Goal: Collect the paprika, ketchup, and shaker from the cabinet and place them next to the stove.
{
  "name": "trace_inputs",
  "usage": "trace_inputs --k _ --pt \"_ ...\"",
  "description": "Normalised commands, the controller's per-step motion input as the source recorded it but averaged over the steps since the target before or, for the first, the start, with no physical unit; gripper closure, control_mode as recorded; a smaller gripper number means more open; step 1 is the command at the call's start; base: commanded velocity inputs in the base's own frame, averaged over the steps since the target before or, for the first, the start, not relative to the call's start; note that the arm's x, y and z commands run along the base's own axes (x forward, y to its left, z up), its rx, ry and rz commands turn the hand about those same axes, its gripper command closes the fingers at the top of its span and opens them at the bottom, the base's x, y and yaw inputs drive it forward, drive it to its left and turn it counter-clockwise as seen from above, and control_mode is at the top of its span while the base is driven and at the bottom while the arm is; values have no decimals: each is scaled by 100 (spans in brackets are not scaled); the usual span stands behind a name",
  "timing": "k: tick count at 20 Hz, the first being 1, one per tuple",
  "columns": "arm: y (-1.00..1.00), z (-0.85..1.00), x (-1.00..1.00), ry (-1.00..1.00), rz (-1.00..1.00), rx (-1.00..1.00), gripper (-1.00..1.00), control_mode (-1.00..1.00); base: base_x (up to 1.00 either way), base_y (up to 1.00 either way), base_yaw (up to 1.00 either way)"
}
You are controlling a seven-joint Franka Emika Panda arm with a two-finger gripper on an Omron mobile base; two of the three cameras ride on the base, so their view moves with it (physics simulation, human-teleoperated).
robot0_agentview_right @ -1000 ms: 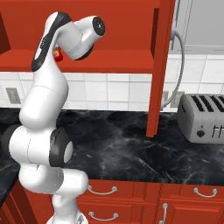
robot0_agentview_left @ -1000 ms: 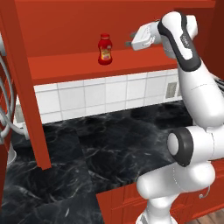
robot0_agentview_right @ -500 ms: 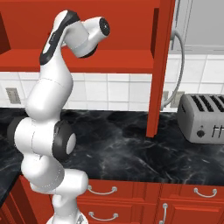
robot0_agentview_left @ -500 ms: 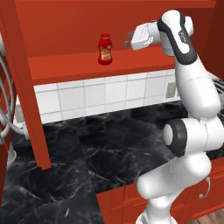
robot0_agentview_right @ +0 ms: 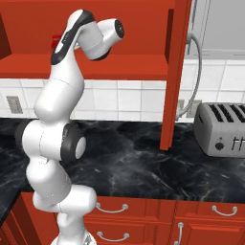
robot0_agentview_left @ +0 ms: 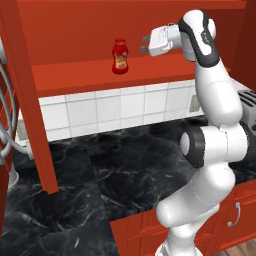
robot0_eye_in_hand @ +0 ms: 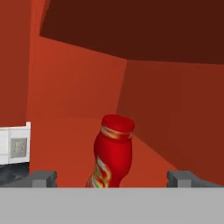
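On the plain red shelf of the large red wooden wall cabinet point(robot0_agentview_left: 100, 75), the tall bright red plastic ketchup bottle with its yellow-red label point(robot0_agentview_left: 119, 56) is shown upright, with the white arm's two-finger gripper point(robot0_agentview_left: 145, 44) raised level with it.

The approach to the ketchup is judged to be the step in hand. The gripper is held just beside the bottle, apart from it, with its dark fingertips point(robot0_eye_in_hand: 43, 178) spread wide and nothing between them; in the hand view the bottle point(robot0_eye_in_hand: 112, 153) is framed between the two tips. A further advance along the shelf is called for until the bottle's body is straddled, followed by closing and lifting clear of the shelf.
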Motion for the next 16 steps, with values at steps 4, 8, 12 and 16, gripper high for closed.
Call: trace_inputs --k 4,8,12,16 --pt "3 -3 24 0 7 0 -100 -100 0 0 0" --pt "9 -3 23 0 7 0 -100 -100 0 0 0" --pt "23 -3 14 1 4 0 -100 -100 0 0 0" --pt "14 0 0 2 2 0 -100 -100 0 0 0"
